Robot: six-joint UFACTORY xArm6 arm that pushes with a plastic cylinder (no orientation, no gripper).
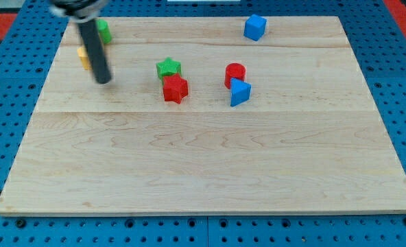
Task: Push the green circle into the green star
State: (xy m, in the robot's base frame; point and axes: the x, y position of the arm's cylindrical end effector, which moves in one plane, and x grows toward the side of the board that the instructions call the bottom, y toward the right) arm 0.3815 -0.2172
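Observation:
The green circle (103, 30) sits near the board's top left corner, partly hidden behind my rod. The green star (168, 67) lies to its right and lower, near the board's upper middle, touching a red star (175, 88) just below it. My tip (104, 81) is moving low over the board below the green circle and well left of the green star. A yellow block (84, 56) peeks out at the left of the rod, its shape hidden.
A red cylinder (235, 73) and a blue triangular block (239, 92) stand together right of the stars. A blue block (255, 27) sits near the top edge at the right. The wooden board (203, 165) lies on a blue pegboard.

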